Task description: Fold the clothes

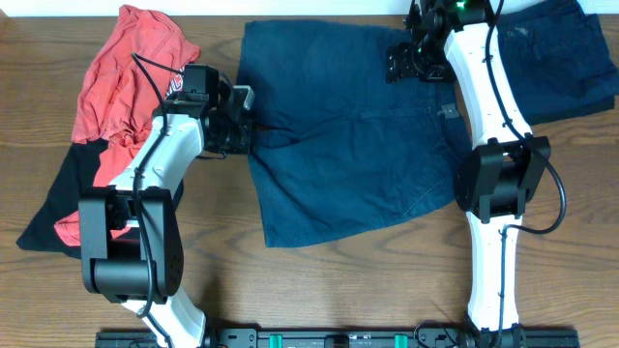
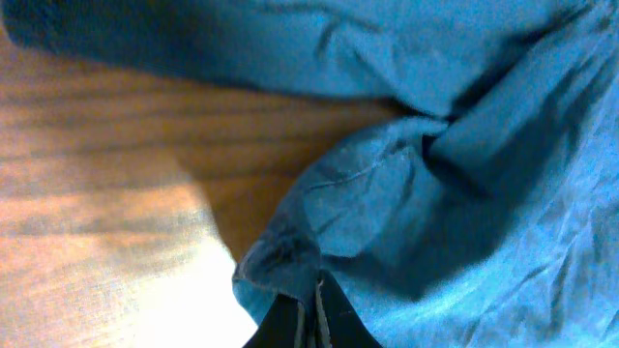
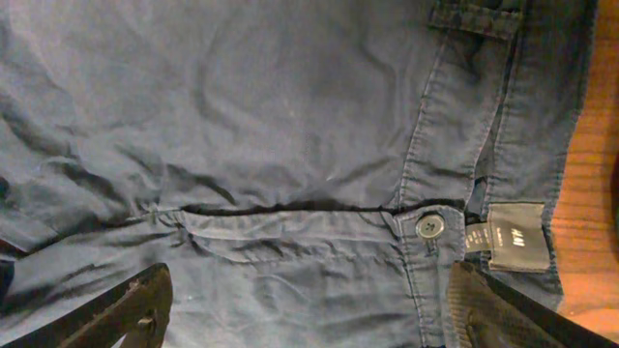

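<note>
A pair of dark blue shorts [image 1: 338,126] lies spread flat in the middle of the table. My left gripper [image 1: 244,124] is shut on the shorts' left edge; in the left wrist view the fingers [image 2: 314,309] pinch a fold of the blue cloth [image 2: 406,193]. My right gripper [image 1: 411,60] hovers open above the shorts' upper right, near the waistband. In the right wrist view its fingers [image 3: 309,309] spread wide over the fabric, with the button [image 3: 429,226] and label [image 3: 513,235] close by.
A red shirt [image 1: 131,77] lies crumpled at the left over a black garment [image 1: 58,203]. Another dark blue garment [image 1: 561,58] lies at the back right. Bare wooden table [image 1: 338,290] runs along the front.
</note>
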